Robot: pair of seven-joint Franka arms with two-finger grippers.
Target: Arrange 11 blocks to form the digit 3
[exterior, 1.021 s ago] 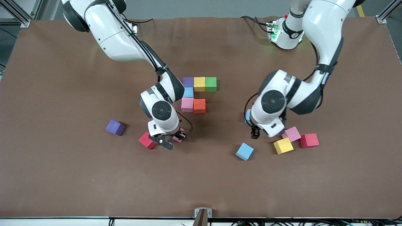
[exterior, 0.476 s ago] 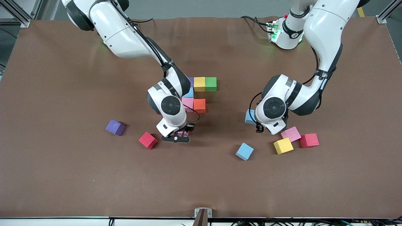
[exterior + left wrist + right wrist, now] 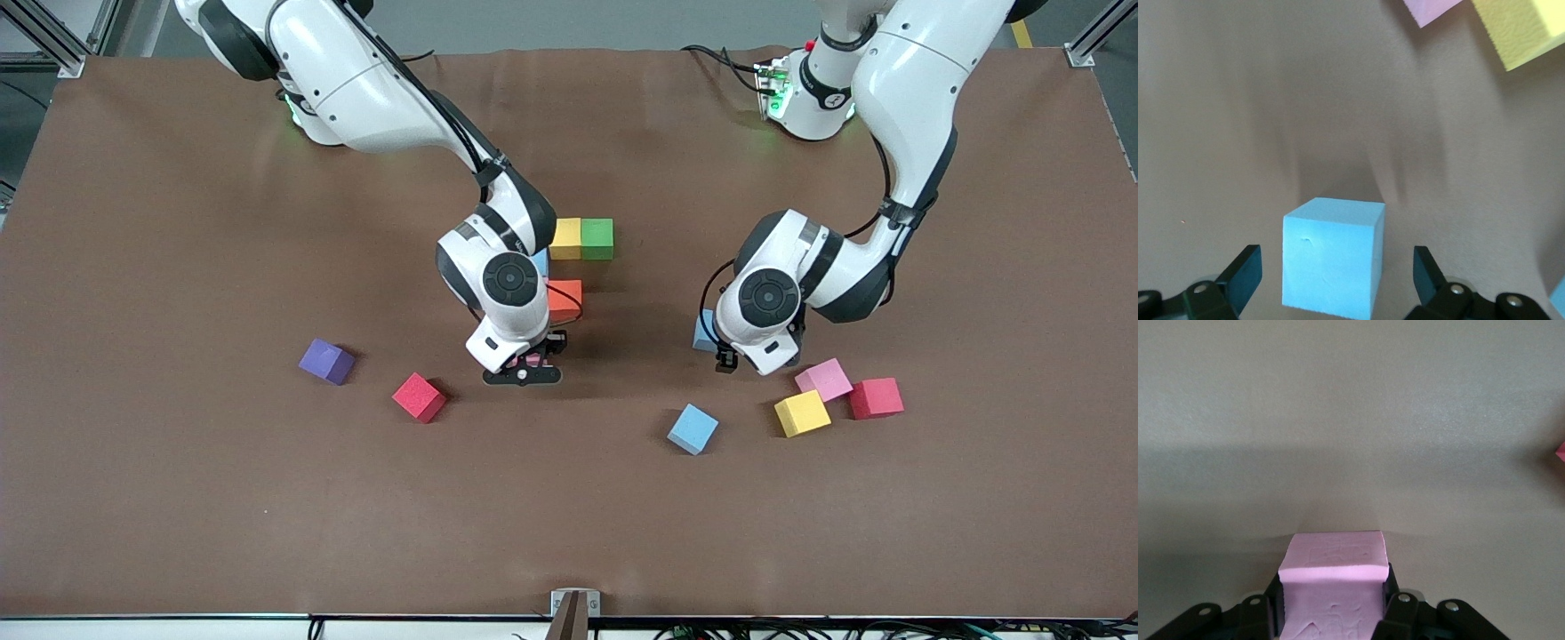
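Right gripper (image 3: 524, 366): clenched on a pink block (image 3: 1333, 583), mid-table, just nearer the camera-side edge than the orange block (image 3: 565, 299). Left gripper (image 3: 1333, 283): released, fingers straddling a light blue block (image 3: 1331, 261). Remaining blocks scattered across the tabletop (image 3: 178, 498).

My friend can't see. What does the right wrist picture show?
The right gripper is shut on a pink foam block, held just above the bare brown table. A sliver of a red block peeks in at one edge.
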